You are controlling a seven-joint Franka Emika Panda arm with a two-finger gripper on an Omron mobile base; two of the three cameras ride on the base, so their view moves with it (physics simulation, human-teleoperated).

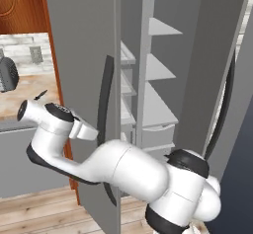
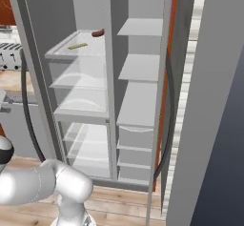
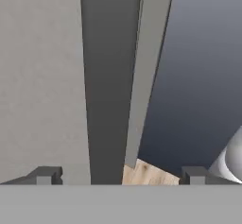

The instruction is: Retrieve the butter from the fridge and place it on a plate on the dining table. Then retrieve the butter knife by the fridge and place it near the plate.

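The fridge (image 2: 143, 77) stands with both doors swung open, its pale shelves showing. The butter (image 2: 77, 46), a thin pale-yellow stick, lies on the top left shelf. My gripper (image 1: 94, 133) is low at the edge of the left door (image 1: 84, 40), close beside its dark curved handle (image 1: 104, 104). In the hand view the gripper (image 3: 119, 175) is open with nothing between its fingertips (image 3: 45, 175), facing the door's grey edge. The butter knife (image 1: 40, 95) is a small dark sliver on the counter left of the fridge. The plate and the dining table are out of view.
A reddish-brown item (image 2: 97, 33) sits behind the butter on the same shelf. A toaster (image 2: 9, 56) stands on the counter to the left. The right door's handle (image 2: 169, 125) hangs beside the lower drawers. Wooden floor (image 1: 39, 208) lies below.
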